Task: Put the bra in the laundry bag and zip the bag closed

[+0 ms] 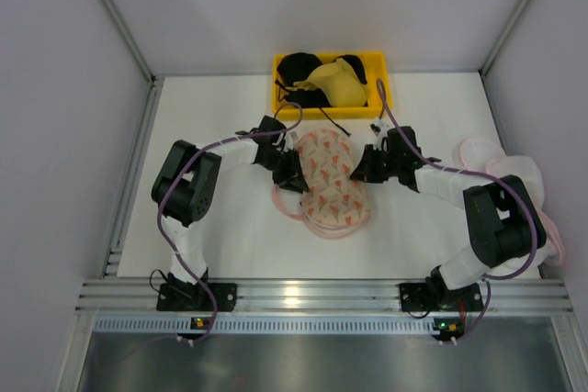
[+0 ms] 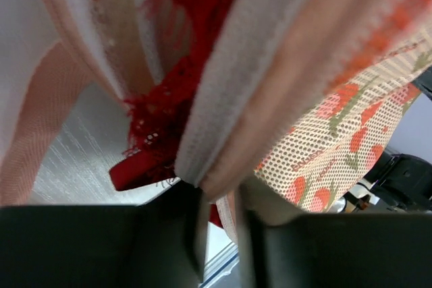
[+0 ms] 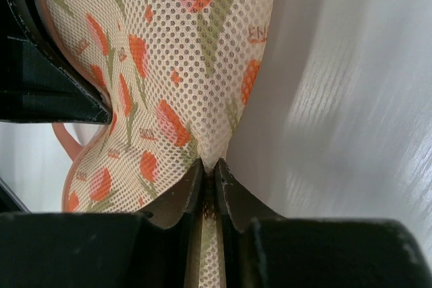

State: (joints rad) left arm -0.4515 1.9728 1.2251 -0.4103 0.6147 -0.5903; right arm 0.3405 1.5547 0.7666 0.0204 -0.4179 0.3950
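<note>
The laundry bag (image 1: 329, 183), two-lobed cream mesh with orange print, lies mid-table. My left gripper (image 1: 290, 170) is at its left edge, shut on the bag's pink zip edge (image 2: 223, 160). The left wrist view shows the red lacy bra (image 2: 169, 99) inside the open gap of the bag. My right gripper (image 1: 360, 168) is at the bag's right side, shut on a pinch of its mesh (image 3: 209, 160) at the waist between the lobes. The printed mesh covers the left and middle of the right wrist view (image 3: 162, 65).
A yellow bin (image 1: 332, 84) at the back holds black bras and a yellow bra. White pink-edged bags (image 1: 514, 172) lie at the right by my right arm. A pink strap loop (image 1: 285, 201) trails from the bag's left side.
</note>
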